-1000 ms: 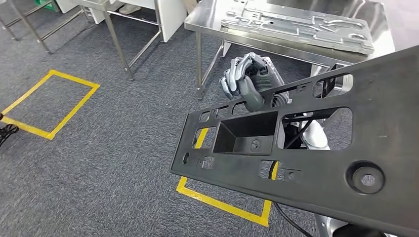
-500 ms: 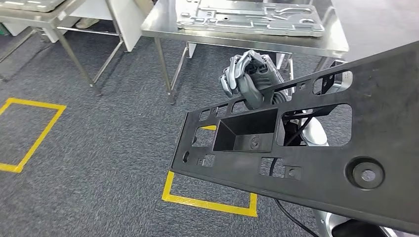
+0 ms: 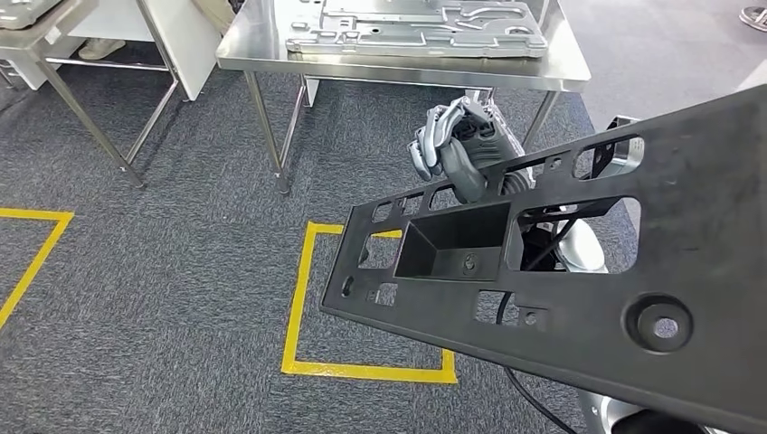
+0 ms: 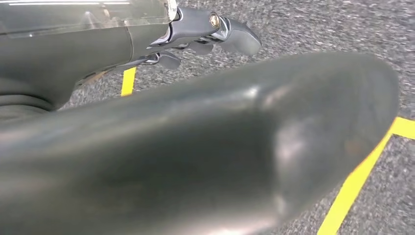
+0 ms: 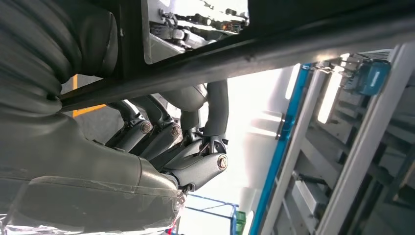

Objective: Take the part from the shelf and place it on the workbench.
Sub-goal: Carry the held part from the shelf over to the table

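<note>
You had the black part (image 3: pixel 579 298) up in the air in the head view, a long flat plastic panel with cut-outs and a rectangular pocket, tilted, its low end toward the yellow tape square (image 3: pixel 362 362) on the grey carpet (image 3: pixel 163 271). It was not on the worktop (image 3: pixel 398 68); that steel worktop stood beyond it, carrying a silver metal panel (image 3: pixel 416 27).

A robot hand (image 3: pixel 457 145) showed just above the part's far edge in the head view, fingers curled in tight, thumb against the panel edge. Which arm it belonged to you couldn't tell from that view alone.

Right robot hand (image 5: pixel 161 137) in the right wrist view: fingers (image 5: pixel 147 129) curled closed under a dark bar of the part (image 5: pixel 274 44), pressed against it, so it gripped the part there. Ceiling lamps and overhead beams, one of them blue, showed behind.

Left robot hand (image 4: pixel 210 29) in the left wrist view: dark fingertips (image 4: pixel 235 39) stuck out over the carpet past a big blurred dark surface (image 4: pixel 195 147); whether they held anything, cannot tell. Yellow tape (image 4: pixel 352 181) ran on the floor below.
</note>
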Tool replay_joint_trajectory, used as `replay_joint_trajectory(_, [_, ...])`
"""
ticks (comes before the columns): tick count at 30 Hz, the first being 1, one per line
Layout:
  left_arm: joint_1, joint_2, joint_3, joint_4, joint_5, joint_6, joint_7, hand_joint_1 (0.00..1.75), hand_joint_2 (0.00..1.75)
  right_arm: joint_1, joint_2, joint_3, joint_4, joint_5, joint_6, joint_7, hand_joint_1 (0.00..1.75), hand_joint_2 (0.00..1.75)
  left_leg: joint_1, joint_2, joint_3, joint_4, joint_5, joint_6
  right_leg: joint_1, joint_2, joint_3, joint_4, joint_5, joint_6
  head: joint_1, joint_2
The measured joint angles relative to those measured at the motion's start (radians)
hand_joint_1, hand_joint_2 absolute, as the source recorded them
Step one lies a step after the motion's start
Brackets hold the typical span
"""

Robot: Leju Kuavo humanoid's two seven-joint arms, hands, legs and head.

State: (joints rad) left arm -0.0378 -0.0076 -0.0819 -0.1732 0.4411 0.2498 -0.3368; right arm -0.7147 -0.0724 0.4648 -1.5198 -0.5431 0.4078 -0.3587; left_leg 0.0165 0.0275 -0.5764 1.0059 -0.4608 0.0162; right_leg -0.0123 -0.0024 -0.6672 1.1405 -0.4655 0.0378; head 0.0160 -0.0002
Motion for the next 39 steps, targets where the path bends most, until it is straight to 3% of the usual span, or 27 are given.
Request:
replay_joint_trajectory(2, [-0.001,0.000,-0.002,0.000,-0.001,-0.001,-0.003,0.00,0.00,-0.004,0.000,-0.004,0.000,0.001,0.000,0.000,1.75,1.75,-0.003,0.004,0.005,0.000,-0.006,-0.009,0.008,-0.012,0.062,-0.115,0.027,-0.013,0.000,0.000])
replay_joint_trajectory(4, [-0.002,0.000,-0.003,0.000,-0.001,-0.001,-0.003,0.00,0.00,-0.009,-0.001,-0.009,0.001,0.001,0.000,0.000,1.75,1.75,-0.005,0.008,0.009,-0.002,-0.011,-0.021,0.015,-0.014,0.074,-0.141,0.018,-0.028,-0.001,0.000])
replay_joint_trajectory(7, [-0.003,0.000,-0.003,-0.001,-0.001,0.001,-0.005,0.00,0.00,-0.016,-0.001,-0.017,0.003,0.001,0.001,0.001,1.75,1.75,-0.003,0.003,0.007,0.023,-0.027,-0.036,0.007,-0.006,0.096,-0.158,0.018,-0.045,-0.004,0.000])
replay_joint_trajectory(9, [-0.002,0.000,-0.003,-0.001,-0.001,0.002,-0.006,0.00,0.00,-0.020,-0.001,-0.018,0.005,0.001,0.001,0.001,1.75,1.75,-0.002,-0.012,-0.046,0.129,-0.069,-0.040,0.006,-0.003,0.115,-0.166,0.012,-0.053,-0.009,0.000])
replay_joint_trajectory(10, [-0.001,0.001,-0.004,-0.001,-0.001,0.002,-0.006,0.00,0.00,-0.020,0.000,-0.018,0.007,0.001,0.001,0.002,1.75,1.75,-0.002,-0.016,-0.090,0.202,-0.093,-0.042,0.007,0.000,0.122,-0.165,0.005,-0.056,-0.011,0.000])
replay_joint_trajectory(11, [0.001,0.001,-0.004,-0.001,-0.001,0.002,-0.006,0.00,0.00,-0.019,0.000,-0.018,0.008,0.001,0.002,0.002,1.75,1.75,-0.002,-0.018,-0.132,0.263,-0.106,-0.043,0.008,0.003,0.130,-0.165,-0.002,-0.057,-0.012,0.000])
replay_joint_trajectory(12, [0.004,0.001,-0.004,-0.001,-0.001,0.002,-0.006,0.00,0.00,-0.017,0.000,-0.017,0.010,0.001,0.002,0.002,1.75,1.75,-0.002,-0.018,-0.160,0.291,-0.097,-0.043,0.009,0.007,0.141,-0.165,-0.011,-0.057,-0.013,0.000])
replay_joint_trajectory(13, [0.006,0.001,-0.004,-0.001,-0.001,0.003,-0.006,0.00,0.00,-0.016,0.000,-0.017,0.012,0.001,0.002,0.003,1.75,1.75,-0.002,-0.018,-0.169,0.277,-0.065,-0.042,0.009,0.012,0.154,-0.164,-0.022,-0.056,-0.013,0.000])
replay_joint_trajectory(14, [0.008,0.002,-0.004,-0.001,-0.001,0.003,-0.006,0.00,0.00,-0.015,0.000,-0.017,0.013,0.001,0.002,0.003,1.75,1.75,-0.002,-0.018,-0.156,0.223,-0.014,-0.041,0.009,0.016,0.170,-0.164,-0.035,-0.054,-0.014,0.000])
replay_joint_trajectory(16, [0.012,0.003,-0.004,0.000,-0.001,0.003,-0.006,0.00,0.00,-0.016,0.000,-0.017,0.016,0.001,0.002,0.003,1.75,1.75,-0.004,-0.021,-0.108,0.090,0.069,-0.033,0.010,0.021,0.197,-0.164,-0.060,-0.047,-0.014,0.000])
replay_joint_trajectory(17, [0.012,0.003,-0.004,0.001,-0.001,0.003,-0.006,0.00,0.00,-0.017,0.000,-0.017,0.017,0.001,0.002,0.003,1.75,1.75,-0.005,-0.022,-0.089,0.046,0.080,-0.027,0.011,0.023,0.203,-0.164,-0.069,-0.042,-0.015,0.000])
replay_joint_trajectory(19, [0.009,0.003,-0.004,0.002,-0.001,0.003,-0.006,0.00,0.00,-0.018,0.000,-0.017,0.019,0.001,0.002,0.004,1.75,1.75,-0.010,-0.024,-0.074,0.019,0.061,-0.013,0.012,0.026,0.206,-0.163,-0.075,-0.029,-0.012,0.000])
replay_joint_trajectory(21, [0.007,0.003,-0.004,0.002,-0.001,0.003,-0.006,0.00,0.00,-0.018,0.000,-0.017,0.019,0.002,0.002,0.005,1.75,1.75,-0.008,-0.025,-0.061,0.008,0.046,-0.001,0.011,0.025,0.197,-0.137,-0.066,-0.017,-0.010,0.000])
replay_joint_trajectory(23, [0.009,0.003,-0.004,0.002,-0.001,0.003,-0.006,0.00,0.00,-0.020,0.000,-0.018,0.018,0.002,0.002,0.004,1.75,1.75,-0.004,-0.025,-0.039,-0.002,0.034,0.008,0.008,0.018,0.144,-0.045,-0.061,-0.005,-0.007,0.000])
replay_joint_trajectory(24, [0.009,0.003,-0.004,0.002,-0.001,0.004,-0.006,0.00,0.00,-0.020,0.000,-0.018,0.018,0.002,0.002,0.004,1.75,1.75,-0.003,-0.025,-0.028,-0.006,0.026,0.011,0.006,0.015,0.100,0.018,-0.073,0.000,-0.006,0.000])
replay_joint_trajectory(26, [0.009,0.004,-0.004,0.002,-0.001,0.005,-0.007,0.00,0.00,-0.018,0.000,-0.018,0.021,0.001,0.002,0.003,1.75,1.75,-0.003,-0.026,-0.006,-0.008,0.007,0.012,0.002,0.013,0.008,0.124,-0.126,0.006,-0.006,0.000])
replay_joint_trajectory(27, [0.010,0.004,-0.004,0.002,-0.001,0.006,-0.008,0.00,0.00,-0.017,0.000,-0.018,0.023,0.001,0.003,0.003,1.75,1.75,-0.003,-0.027,0.008,-0.008,-0.004,0.012,0.001,0.012,-0.024,0.144,-0.149,0.006,-0.006,0.000])
replay_joint_trajectory(28, [0.011,0.003,-0.004,0.002,-0.001,0.008,-0.010,0.00,0.00,-0.017,0.000,-0.017,0.024,0.000,0.003,0.004,1.75,1.75,-0.003,-0.028,0.024,-0.008,-0.016,0.010,-0.001,0.011,-0.042,0.135,-0.154,0.005,-0.006,0.000])
replay_joint_trajectory(29, [0.013,0.003,-0.004,0.002,0.000,0.010,-0.011,0.00,0.00,-0.019,0.000,-0.017,0.026,-0.001,0.004,0.004,1.75,1.75,-0.003,-0.028,0.043,-0.008,-0.029,0.008,-0.001,0.009,-0.046,0.095,-0.132,0.002,-0.006,0.000])
replay_joint_trajectory(30, [0.013,0.003,-0.004,0.002,0.000,0.011,-0.013,0.00,0.00,-0.021,0.000,-0.017,0.028,-0.002,0.005,0.004,1.75,1.75,-0.003,-0.029,0.061,-0.008,-0.043,0.005,0.000,0.007,-0.039,0.033,-0.081,-0.002,-0.005,0.000])
replay_joint_trajectory(31, [0.014,0.003,-0.004,0.002,0.001,0.012,-0.014,0.00,0.00,-0.023,-0.001,-0.017,0.031,-0.003,0.006,0.004,1.75,1.75,-0.004,-0.029,0.077,-0.008,-0.056,0.002,0.002,0.003,-0.032,-0.036,-0.008,-0.008,-0.005,0.000])
replay_joint_trajectory(32, [0.013,0.003,-0.004,0.003,0.001,0.012,-0.016,0.00,0.00,-0.025,-0.001,-0.017,0.035,-0.004,0.007,0.004,1.75,1.75,-0.005,-0.029,0.089,-0.009,-0.068,-0.004,0.006,0.001,-0.025,-0.089,0.047,-0.014,-0.006,0.000])
replay_joint_trajectory(33, [0.011,0.003,-0.004,0.003,0.002,0.012,-0.017,0.00,0.00,-0.027,-0.002,-0.017,0.038,-0.005,0.007,0.005,1.75,1.75,-0.005,-0.029,0.096,-0.014,-0.078,-0.010,0.010,-0.001,-0.021,-0.120,0.086,-0.021,-0.007,0.000])
replay_joint_trajectory(34, [0.009,0.003,-0.004,0.003,0.002,0.012,-0.018,0.00,0.00,-0.030,-0.001,-0.016,0.041,-0.006,0.007,0.005,1.75,1.75,-0.006,-0.028,0.101,-0.014,-0.081,-0.016,0.013,-0.001,-0.017,-0.134,0.100,-0.027,-0.008,0.000])
replay_joint_trajectory(37, [0.004,0.003,-0.004,0.003,0.002,0.013,-0.021,0.00,0.00,-0.045,0.002,-0.016,0.044,-0.007,0.008,0.002,1.75,1.75,-0.004,-0.027,0.103,0.027,-0.071,-0.034,0.012,0.005,0.018,-0.151,0.081,-0.047,-0.009,0.000])
replay_joint_trajectory(39, [0.002,0.003,-0.004,0.003,0.002,0.014,-0.024,0.00,0.00,-0.056,0.005,-0.016,0.050,-0.009,0.009,-0.001,1.75,1.75,-0.002,-0.027,0.042,0.132,-0.076,-0.039,0.011,0.007,0.047,-0.159,0.066,-0.057,-0.012,0.000])
